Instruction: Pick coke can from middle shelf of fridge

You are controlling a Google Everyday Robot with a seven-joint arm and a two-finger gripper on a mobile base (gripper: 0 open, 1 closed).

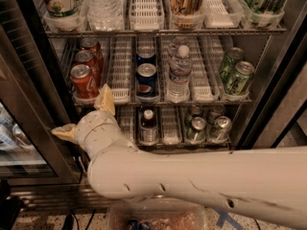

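- One coke can (83,80) stands at the front of its lane, with two more behind it, at the 9 o'clock end of the middle shelf (204,82). It is nearest to the fridge (34,75) opening, so it seems the easiest to take.
- The claw (80,110) hangs at 6 o'clock of this can, spread wide and empty, probably so that the can may pass between its fingers.
- Pepsi cans (146,78) at 3 o'clock leave an empty lane between.
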